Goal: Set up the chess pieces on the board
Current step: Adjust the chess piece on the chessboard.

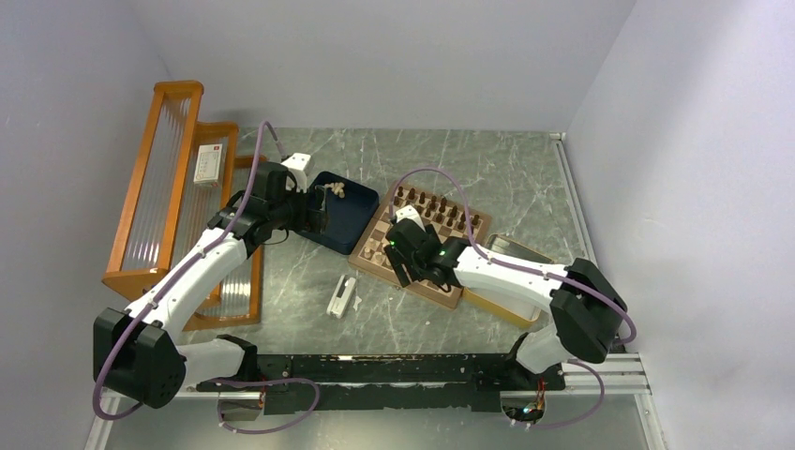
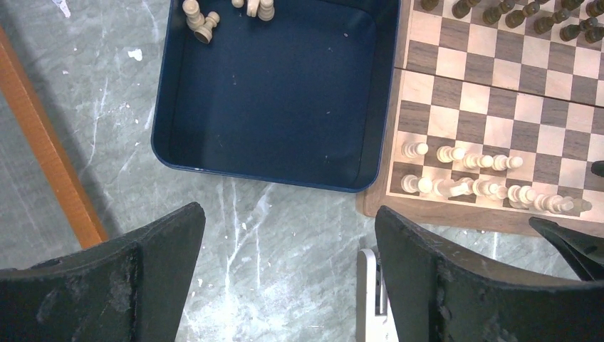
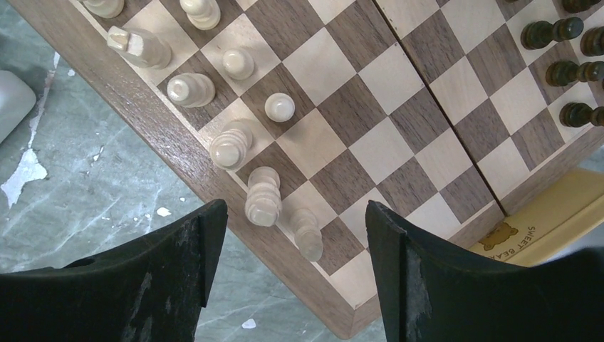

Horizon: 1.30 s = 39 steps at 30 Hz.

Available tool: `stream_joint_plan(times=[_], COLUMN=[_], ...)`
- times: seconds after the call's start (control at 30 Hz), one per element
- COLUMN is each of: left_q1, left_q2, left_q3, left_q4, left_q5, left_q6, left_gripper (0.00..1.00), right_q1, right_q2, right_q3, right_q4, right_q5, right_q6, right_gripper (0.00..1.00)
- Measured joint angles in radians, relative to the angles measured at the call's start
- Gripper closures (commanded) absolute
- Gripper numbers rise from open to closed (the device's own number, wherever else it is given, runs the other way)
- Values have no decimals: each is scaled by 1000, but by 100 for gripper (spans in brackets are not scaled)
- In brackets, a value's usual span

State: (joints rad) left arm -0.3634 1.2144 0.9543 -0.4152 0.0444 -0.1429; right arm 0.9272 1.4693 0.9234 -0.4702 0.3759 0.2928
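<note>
The checkered wooden board [image 1: 424, 246] lies mid-table; it also shows in the left wrist view [image 2: 491, 107] and the right wrist view [image 3: 370, 121]. Dark brown pieces [image 1: 441, 206] stand along its far side. Pale tan pieces [image 3: 235, 142] stand along its near side, also seen from the left wrist [image 2: 484, 178]. A few pale pieces [image 2: 203, 21] lie in the dark blue tray [image 2: 278, 100]. My left gripper [image 2: 288, 278] is open and empty above the table near the tray. My right gripper [image 3: 292, 263] is open and empty over the board's near corner, above a pale piece [image 3: 308, 234].
An orange wooden rack [image 1: 173, 187] with a white box [image 1: 208, 164] stands at the left. A white flat part [image 1: 341, 297] lies on the table in front of the board. A pale yellow-rimmed tray [image 1: 506, 305] sits beside the board's right side.
</note>
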Motion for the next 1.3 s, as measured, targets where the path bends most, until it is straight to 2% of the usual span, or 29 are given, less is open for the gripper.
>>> stream_joint_plan(times=[1.3], left_q1=[0], left_q2=[0], left_q3=[0], left_q4=[0], left_q5=[0], left_q6=[1], left_gripper=[6], right_q1=[0], right_q2=[58], right_q3=[-19], right_q4=[37], right_q5=[59], right_q6=[-1], right_gripper=[24])
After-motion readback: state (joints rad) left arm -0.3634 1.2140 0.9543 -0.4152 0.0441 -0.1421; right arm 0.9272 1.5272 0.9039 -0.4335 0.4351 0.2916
